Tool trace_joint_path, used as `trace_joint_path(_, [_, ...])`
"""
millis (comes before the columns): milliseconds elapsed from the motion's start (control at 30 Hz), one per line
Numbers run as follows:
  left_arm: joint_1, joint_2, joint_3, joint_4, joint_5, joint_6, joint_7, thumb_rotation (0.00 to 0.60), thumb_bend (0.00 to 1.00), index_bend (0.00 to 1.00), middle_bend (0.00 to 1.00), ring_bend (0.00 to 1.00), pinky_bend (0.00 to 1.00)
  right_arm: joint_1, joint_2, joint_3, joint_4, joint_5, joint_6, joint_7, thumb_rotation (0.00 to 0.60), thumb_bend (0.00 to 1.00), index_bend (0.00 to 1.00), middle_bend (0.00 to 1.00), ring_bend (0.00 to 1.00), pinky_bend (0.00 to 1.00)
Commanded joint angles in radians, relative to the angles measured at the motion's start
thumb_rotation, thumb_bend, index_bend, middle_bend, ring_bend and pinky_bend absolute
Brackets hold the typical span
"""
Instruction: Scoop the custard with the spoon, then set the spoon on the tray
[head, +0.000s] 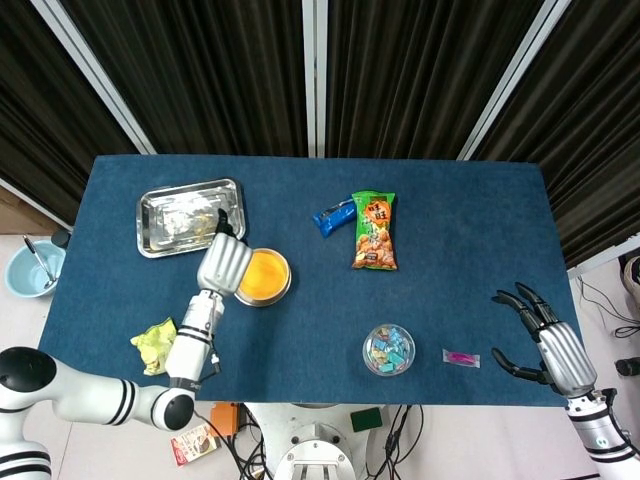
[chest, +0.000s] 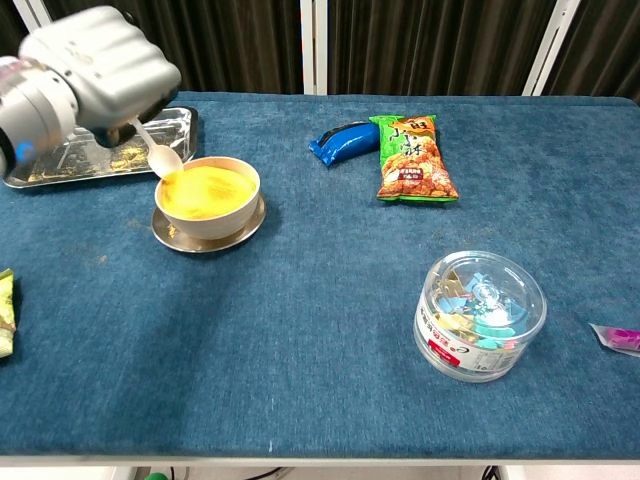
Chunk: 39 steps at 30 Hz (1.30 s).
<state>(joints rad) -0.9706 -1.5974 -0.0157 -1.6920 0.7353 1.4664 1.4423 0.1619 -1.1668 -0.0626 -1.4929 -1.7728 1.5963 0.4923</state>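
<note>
L hand (chest: 95, 70) pinching spoon (chest: 158, 152) handle over custard (chest: 206, 191); light, slippery, keep level. R hand (head: 548, 342) fingers spread, idle.

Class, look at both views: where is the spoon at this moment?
In the chest view, far left: the spoon hangs from the left robot hand, its tip at the custard bowl's left rim, just in front of the tray.
</note>
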Motion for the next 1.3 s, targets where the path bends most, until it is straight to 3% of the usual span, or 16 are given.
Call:
trace_joint_path(33, [0.007, -0.031, 0.01, 0.037, 0.009, -0.005, 0.007, 0.6, 0.41, 0.6, 0.57, 0.37, 0.17, 0.001, 0.0, 0.0, 0.0, 0.0, -0.003, -0.001, 0.6, 0.3, 0.11, 0.2, 0.01, 0.13])
trace_joint_path(267, [0.031, -0.066, -0.011, 0.063, 0.002, -0.049, -0.054, 0.6, 0.41, 0.6, 0.57, 0.37, 0.16, 0.006, -0.003, 0.002, -0.001, 0.001, -0.01, -0.001, 0.6, 0.3, 0.11, 0.2, 0.01, 0.13])
trace_joint_path(500, [0.064, -0.052, -0.067, 0.026, -0.016, -0.103, -0.189, 0.6, 0.41, 0.6, 0.57, 0.37, 0.16, 0.005, -0.001, 0.002, -0.005, 0.0, -0.008, -0.005, 0.6, 0.3, 0.11, 0.2, 0.01, 0.13])
trace_joint_path(900, [0.119, 0.072, -0.145, -0.093, -0.048, -0.171, -0.408, 0.6, 0.41, 0.6, 0.57, 0.37, 0.16, 0.003, 0.001, 0.003, -0.01, -0.003, -0.001, -0.01, 0.6, 0.3, 0.11, 0.2, 0.01, 0.13])
trace_joint_path(1300, [0.129, 0.202, -0.175, -0.211, -0.077, -0.172, -0.451, 0.6, 0.41, 0.6, 0.57, 0.37, 0.17, 0.001, 0.003, 0.003, -0.017, -0.006, 0.002, -0.016, 0.6, 0.3, 0.11, 0.2, 0.01, 0.13])
